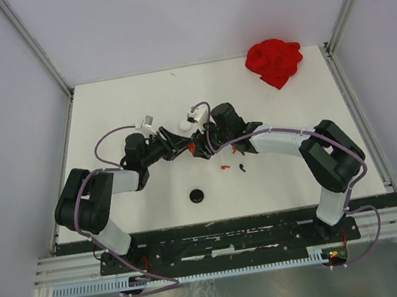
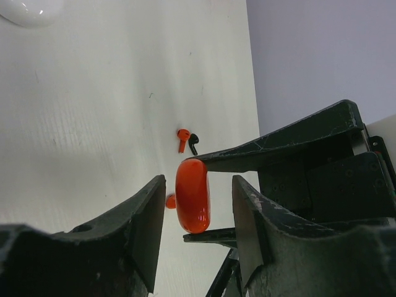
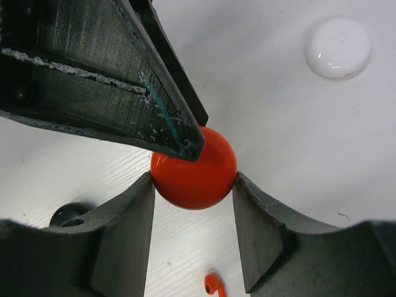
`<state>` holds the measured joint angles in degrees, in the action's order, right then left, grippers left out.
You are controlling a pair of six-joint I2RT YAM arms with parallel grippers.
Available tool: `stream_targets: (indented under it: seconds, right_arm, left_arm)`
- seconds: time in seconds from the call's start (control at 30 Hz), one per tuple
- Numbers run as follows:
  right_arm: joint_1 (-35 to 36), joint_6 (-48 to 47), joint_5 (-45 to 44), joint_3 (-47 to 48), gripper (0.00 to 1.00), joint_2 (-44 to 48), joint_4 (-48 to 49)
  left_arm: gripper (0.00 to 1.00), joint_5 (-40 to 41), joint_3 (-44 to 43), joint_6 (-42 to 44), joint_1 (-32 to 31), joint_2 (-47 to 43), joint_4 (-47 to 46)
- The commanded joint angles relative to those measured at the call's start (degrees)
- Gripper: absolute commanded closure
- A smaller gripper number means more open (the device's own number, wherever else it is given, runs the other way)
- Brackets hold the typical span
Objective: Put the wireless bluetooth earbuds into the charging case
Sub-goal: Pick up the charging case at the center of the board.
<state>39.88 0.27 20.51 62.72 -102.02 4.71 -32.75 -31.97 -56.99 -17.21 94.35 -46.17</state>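
The round red charging case (image 3: 195, 170) is clamped by its rim between my right gripper's (image 3: 193, 185) two fingers, a little above the table. My left gripper (image 2: 198, 185) is open, and its fingers straddle the case's (image 2: 192, 195) flat faces with a gap on each side. One left finger (image 3: 124, 74) lies over the case's top. In the top view both grippers meet mid-table at the case (image 1: 192, 148). A red earbud (image 2: 182, 137) and a black earbud (image 2: 193, 142) lie together on the table. A red earbud (image 3: 213, 286) also shows below the right fingers.
A white disc (image 3: 338, 46) lies beyond the case. A black disc (image 1: 196, 195) lies nearer the arm bases. A crumpled red cloth (image 1: 274, 62) sits at the back right. Another small red piece (image 2: 169, 200) lies beside the left finger.
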Motion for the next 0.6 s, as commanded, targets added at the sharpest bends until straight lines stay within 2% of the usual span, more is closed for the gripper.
stream_targets:
  seconds: [0.0,0.57]
  right_arm:
    - [-0.39,0.50,1.24,1.00,0.66,2.31,2.23]
    - [-0.74,0.96,1.80,0.38,0.66,2.67,3.06]
  left_arm:
    - [0.48,-1.22,0.41,-1.01,-0.78,-0.90,-4.17]
    - [0.59,-0.83,0.93,-1.50,-1.55,0.07,-5.73]
